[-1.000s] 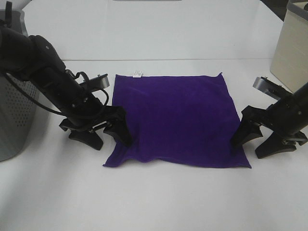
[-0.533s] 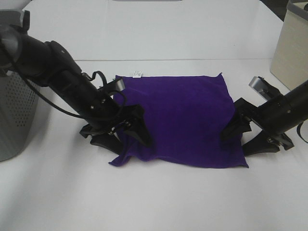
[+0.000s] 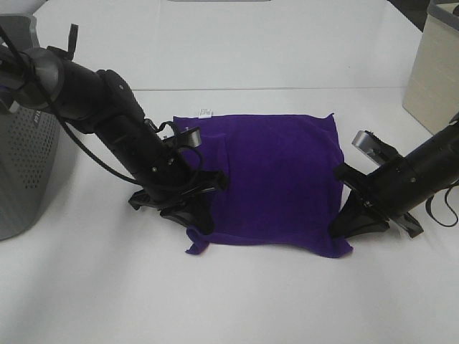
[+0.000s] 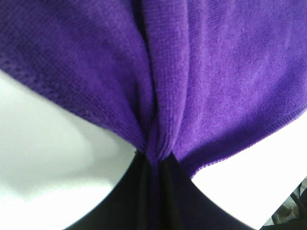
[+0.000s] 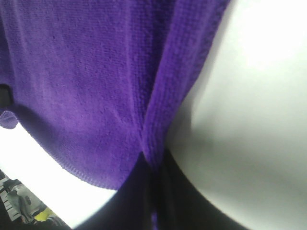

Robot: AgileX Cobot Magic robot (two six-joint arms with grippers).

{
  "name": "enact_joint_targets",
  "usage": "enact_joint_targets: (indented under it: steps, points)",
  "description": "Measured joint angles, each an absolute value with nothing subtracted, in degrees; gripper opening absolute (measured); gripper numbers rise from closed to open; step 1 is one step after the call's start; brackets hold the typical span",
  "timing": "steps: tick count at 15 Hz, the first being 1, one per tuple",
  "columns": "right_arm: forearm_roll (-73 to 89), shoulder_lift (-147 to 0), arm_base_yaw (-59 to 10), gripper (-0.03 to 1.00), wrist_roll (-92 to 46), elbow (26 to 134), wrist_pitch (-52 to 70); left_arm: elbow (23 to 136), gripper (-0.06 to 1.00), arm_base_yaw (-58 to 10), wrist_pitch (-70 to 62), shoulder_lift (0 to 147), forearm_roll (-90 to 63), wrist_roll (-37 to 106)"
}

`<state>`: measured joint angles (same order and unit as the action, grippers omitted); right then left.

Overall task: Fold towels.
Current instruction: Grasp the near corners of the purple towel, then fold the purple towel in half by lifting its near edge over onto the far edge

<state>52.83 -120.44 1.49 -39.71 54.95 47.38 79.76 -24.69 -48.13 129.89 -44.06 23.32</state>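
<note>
From the high view, the towel point(image 3: 276, 179) lies about mid-table point(image 3: 251, 301), with its white tag point(image 3: 206, 112) at its far left corner. The left gripper point(image 3: 197, 208) is at the towel's left side and the right gripper point(image 3: 351, 222) at its right side, both close to the near corners, and the cloth is mostly smooth between them. The table is bare toward both the far and near edges, so a fold has room either way. The basket point(image 3: 29, 165) by the left edge crowds the left arm, and a beige box point(image 3: 434, 64) stands by the right edge.

In the left wrist view, the jaws are closed on a narrow gather of towel edge.

In the right wrist view, the jaws are likewise clamped on a thin pleat at the hem.

Both holds take in little cloth. A quick or uneven lift could pull a pleat free or skew the fold, and a wide leftward swing could catch the basket.
</note>
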Motion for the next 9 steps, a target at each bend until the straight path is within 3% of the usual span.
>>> enact_joint_targets:
  steps: [5,9]
  points:
    - [50.08,-112.87,1.49,0.00,-39.08,54.32,45.44,79.47,0.02,-24.69,-49.39,125.82,-40.51,23.32]
    - [50.02,-110.12,1.49,0.00,-37.99,63.54,45.32,86.17,0.02,-24.69,-48.36,123.42,-39.36,21.94]
